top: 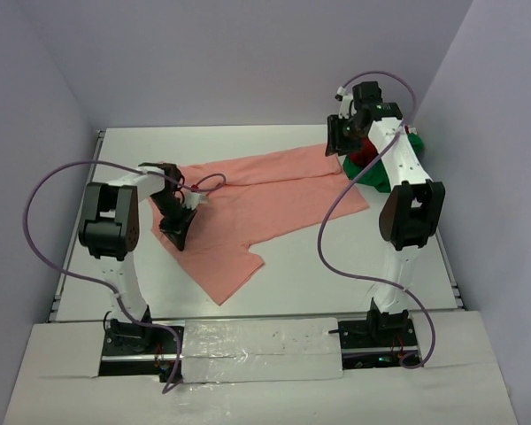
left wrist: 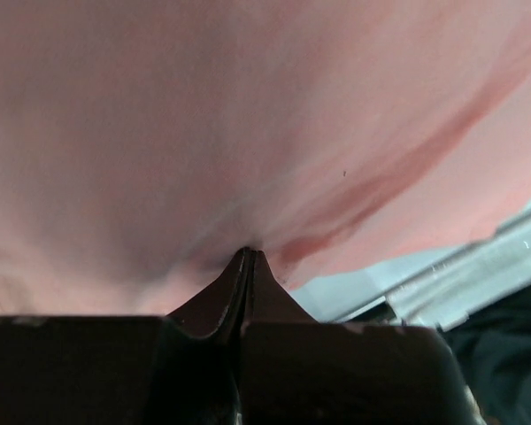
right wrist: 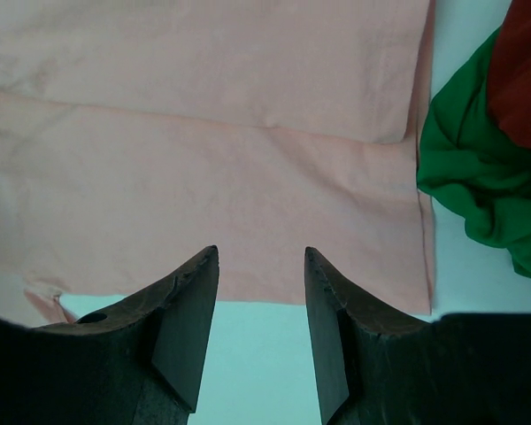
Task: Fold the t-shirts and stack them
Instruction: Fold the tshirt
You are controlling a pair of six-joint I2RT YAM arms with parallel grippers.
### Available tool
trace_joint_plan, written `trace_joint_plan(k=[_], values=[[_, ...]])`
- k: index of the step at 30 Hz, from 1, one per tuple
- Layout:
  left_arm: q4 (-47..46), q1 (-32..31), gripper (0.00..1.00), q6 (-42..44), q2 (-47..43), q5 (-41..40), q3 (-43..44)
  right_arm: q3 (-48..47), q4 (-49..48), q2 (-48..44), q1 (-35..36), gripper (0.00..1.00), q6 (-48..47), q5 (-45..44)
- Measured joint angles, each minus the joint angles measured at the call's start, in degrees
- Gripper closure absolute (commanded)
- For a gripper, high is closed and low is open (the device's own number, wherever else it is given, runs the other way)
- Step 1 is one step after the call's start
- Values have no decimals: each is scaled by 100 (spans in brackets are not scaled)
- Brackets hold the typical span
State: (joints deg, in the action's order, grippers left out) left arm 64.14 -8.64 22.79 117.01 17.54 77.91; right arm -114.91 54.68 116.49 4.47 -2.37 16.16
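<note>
Where the salmon-pink t-shirt (top: 248,208) lies spread across the middle of the table (top: 336,266):
- left gripper (left wrist: 248,257): jaws together, pinching cloth at its 9 o'clock edge.
- right gripper (right wrist: 261,257): jaws apart, empty, over its 2 o'clock hem.
- bright green t-shirt (right wrist: 478,177), dark red t-shirt (right wrist: 527,71): crumpled heap at the table's 2 o'clock, just beside that hem.

Three t-shirts (top: 265,204), two arms (top: 407,212), one table (top: 336,266)
</note>
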Motion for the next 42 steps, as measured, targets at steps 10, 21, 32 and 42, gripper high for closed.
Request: trace_joint_plan(k=[10, 21, 32, 42], values=[[-927, -87, 100, -299, -837, -627, -887, -553, 157, 0, -2, 49, 0, -55], [-1591, 1021, 100, -208, -1405, -1604, -1451, -807, 188, -162, -22, 49, 42, -125], [-2280, 1928, 100, 103, -1513, -1985, -1550, -280, -50, -804, -24, 49, 125, -142], [-2476, 1805, 53, 57, -1871, -1217, -1543, 1001, -459, -859, 7, 40, 68, 310]])
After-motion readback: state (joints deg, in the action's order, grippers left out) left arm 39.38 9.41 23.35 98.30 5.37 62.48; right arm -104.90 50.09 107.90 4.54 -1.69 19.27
